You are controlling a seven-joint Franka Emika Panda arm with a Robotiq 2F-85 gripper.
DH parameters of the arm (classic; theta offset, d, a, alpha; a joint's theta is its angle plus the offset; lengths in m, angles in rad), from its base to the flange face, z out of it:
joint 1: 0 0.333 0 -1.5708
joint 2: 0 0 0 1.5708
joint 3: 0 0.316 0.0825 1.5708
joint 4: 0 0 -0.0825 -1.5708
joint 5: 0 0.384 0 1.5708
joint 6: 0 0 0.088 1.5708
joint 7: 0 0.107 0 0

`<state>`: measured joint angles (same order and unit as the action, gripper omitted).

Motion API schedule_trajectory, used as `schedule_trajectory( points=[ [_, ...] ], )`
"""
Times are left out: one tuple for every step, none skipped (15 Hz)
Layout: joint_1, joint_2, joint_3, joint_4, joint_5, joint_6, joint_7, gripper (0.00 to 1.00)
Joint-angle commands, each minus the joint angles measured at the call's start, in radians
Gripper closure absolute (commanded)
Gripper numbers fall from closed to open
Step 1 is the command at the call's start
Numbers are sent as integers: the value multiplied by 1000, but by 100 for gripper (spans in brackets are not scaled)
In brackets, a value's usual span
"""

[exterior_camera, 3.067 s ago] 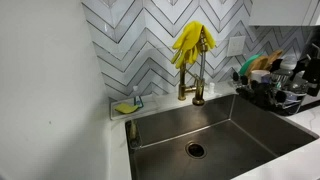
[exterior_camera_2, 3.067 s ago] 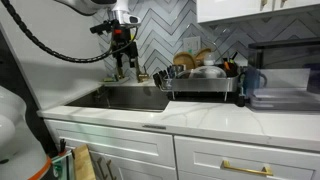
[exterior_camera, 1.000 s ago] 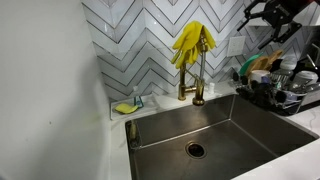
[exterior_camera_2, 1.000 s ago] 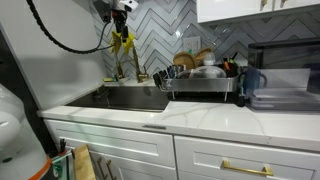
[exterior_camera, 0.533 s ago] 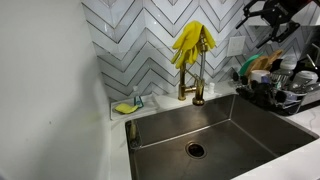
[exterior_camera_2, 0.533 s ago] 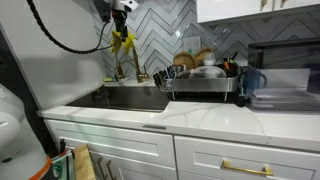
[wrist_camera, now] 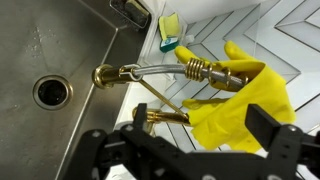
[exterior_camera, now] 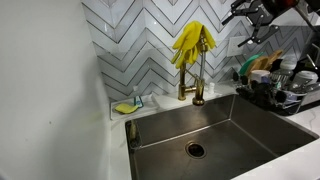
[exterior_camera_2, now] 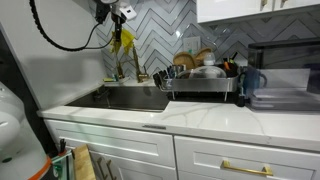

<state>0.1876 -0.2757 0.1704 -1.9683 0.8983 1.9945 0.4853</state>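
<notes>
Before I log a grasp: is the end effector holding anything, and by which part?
Nothing is held: the end effector is open, clear of the yellow glove on the faucet.

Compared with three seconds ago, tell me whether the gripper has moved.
Yes. The gripper has gone up. Earlier it was lower than the yellow glove, and now it hangs beside the glove with its jaws open.

Yellow rubber gloves point(wrist_camera: 232, 102) matt; brass faucet point(wrist_camera: 150, 72) glossy; steel sink point(exterior_camera: 215, 125) brushed.
</notes>
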Motion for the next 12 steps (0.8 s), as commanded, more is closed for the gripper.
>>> schedule_trajectory(
  points=[
    [-14, 30, 30, 21, 41, 42, 105, 0],
    [-13, 39, 32, 27, 53, 53, 123, 0],
    [-11, 48, 32, 34, 68, 60, 136, 0],
    [-10, 57, 33, 41, 77, 70, 147, 0],
    [-9, 66, 34, 49, 87, 81, 155, 0],
    [-8, 77, 35, 59, 95, 91, 164, 0],
    [-8, 87, 36, 67, 100, 100, 168, 0],
    [-7, 97, 37, 75, 104, 112, 173, 0],
    [-5, 108, 39, 83, 108, 119, 179, 0],
    [-4, 117, 41, 89, 106, 129, 188, 3],
    [-3, 126, 43, 93, 103, 134, 199, 12],
    [-2, 135, 45, 98, 101, 137, 208, 21]
  ],
)
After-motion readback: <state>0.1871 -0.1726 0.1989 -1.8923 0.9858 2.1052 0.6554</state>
